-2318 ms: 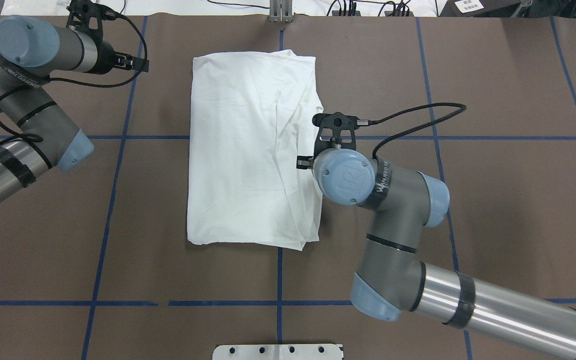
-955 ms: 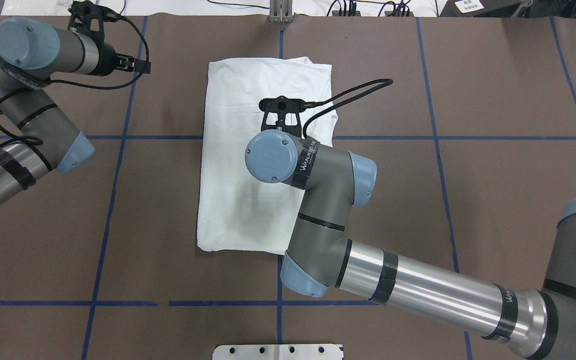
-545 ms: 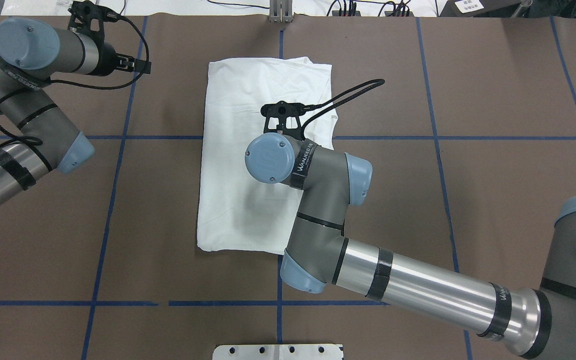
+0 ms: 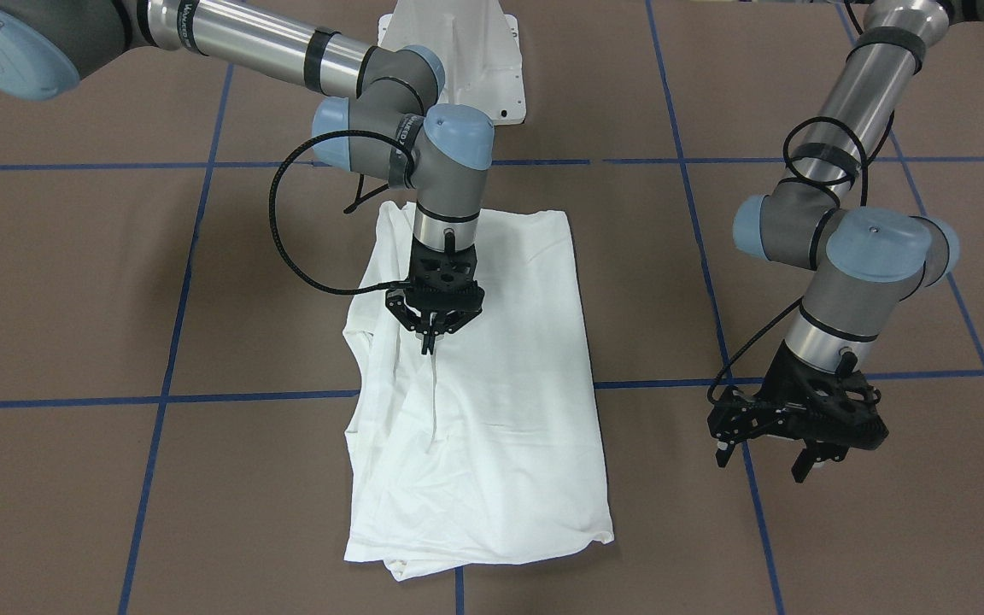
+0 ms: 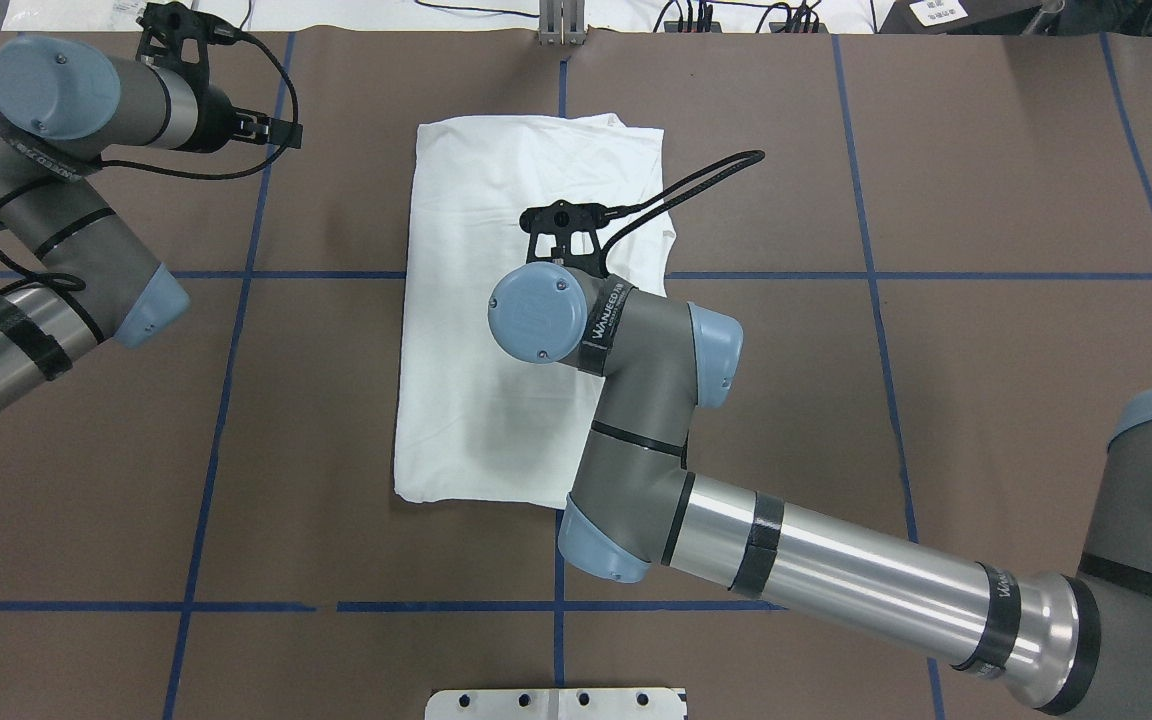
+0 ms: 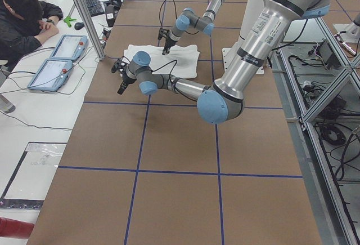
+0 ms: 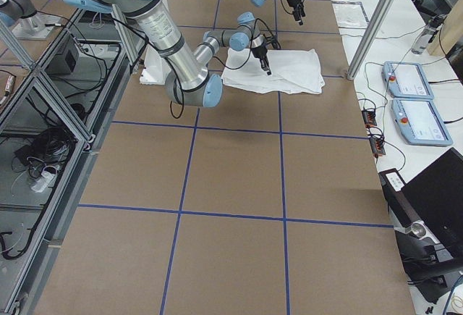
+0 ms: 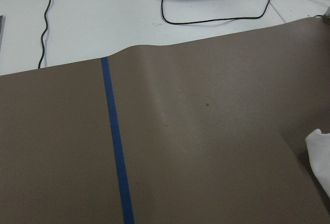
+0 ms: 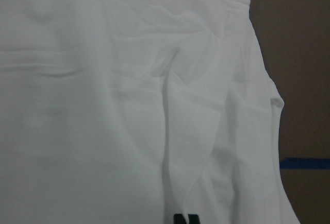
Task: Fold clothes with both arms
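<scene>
The white T-shirt [image 5: 476, 200] lies folded in a long rectangle on the brown table, also seen in the front-facing view [image 4: 509, 410]. My right gripper [image 4: 429, 343] points down at a slant over the shirt's middle. Its fingers are pinched together on a raised crease of the cloth, which fills the right wrist view [image 9: 103, 105]. My left gripper [image 4: 764, 461] is open and empty, hovering above the bare table well off the shirt's side. In the overhead view it sits at the far left corner [image 5: 171, 30]. A shirt corner shows at the edge of the left wrist view [image 8: 320, 157].
The white pedestal base [image 4: 458, 60] stands at the robot's side of the table. Blue tape lines [image 5: 226, 400] cross the brown table cover [image 5: 986, 350]. In the left side view an operator [image 6: 22, 19] sits by two control tablets [image 6: 62, 48] past the far edge.
My right gripper has moved from the shirt's right edge leftward over the middle, and the shirt is as wide as before. In the last half second it barely moved. The left arm is still.
</scene>
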Motion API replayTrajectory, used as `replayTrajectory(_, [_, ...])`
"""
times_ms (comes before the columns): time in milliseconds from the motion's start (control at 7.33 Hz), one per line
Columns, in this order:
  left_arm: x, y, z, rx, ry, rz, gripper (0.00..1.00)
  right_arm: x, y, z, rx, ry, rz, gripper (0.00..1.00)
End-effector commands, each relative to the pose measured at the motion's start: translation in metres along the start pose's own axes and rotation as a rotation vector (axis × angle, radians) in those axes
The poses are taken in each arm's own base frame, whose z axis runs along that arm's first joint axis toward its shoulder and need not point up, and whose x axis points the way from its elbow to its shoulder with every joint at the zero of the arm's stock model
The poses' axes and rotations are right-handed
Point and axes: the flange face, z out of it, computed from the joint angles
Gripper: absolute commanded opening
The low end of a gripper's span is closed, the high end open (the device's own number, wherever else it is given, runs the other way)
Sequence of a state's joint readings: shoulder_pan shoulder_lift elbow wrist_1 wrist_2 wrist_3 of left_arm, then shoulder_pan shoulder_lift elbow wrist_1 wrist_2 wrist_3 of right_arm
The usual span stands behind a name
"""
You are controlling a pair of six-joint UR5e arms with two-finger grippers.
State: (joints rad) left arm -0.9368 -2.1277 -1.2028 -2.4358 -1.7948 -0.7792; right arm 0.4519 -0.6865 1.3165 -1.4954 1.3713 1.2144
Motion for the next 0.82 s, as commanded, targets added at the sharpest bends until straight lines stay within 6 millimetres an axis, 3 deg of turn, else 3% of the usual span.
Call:
replayTrajectory(0, [0.0,0.001,0.0,-0.002,0.0,0.0,1.0,0.016,-0.016,0.003,0.011,0.018,-0.047,0.0])
replayTrajectory(273, [0.001,0.0,0.0,0.0,0.002,-0.001,1.0,0.056,-0.023,0.023,0.016,0.054,-0.113,0.0])
replayTrajectory(409, [0.001,0.0,0.0,0.0,0.002,0.001,1.0,0.079,-0.017,0.027,0.018,0.056,-0.14,0.0])
replayTrajectory(545, [0.001,0.0,0.0,0.0,0.002,-0.001,1.0,0.089,-0.015,0.022,0.024,0.046,-0.143,0.12])
replayTrajectory(682, [0.0,0.0,-0.001,0.001,0.001,-0.001,1.0,0.087,-0.014,0.02,0.03,0.04,-0.126,0.99])
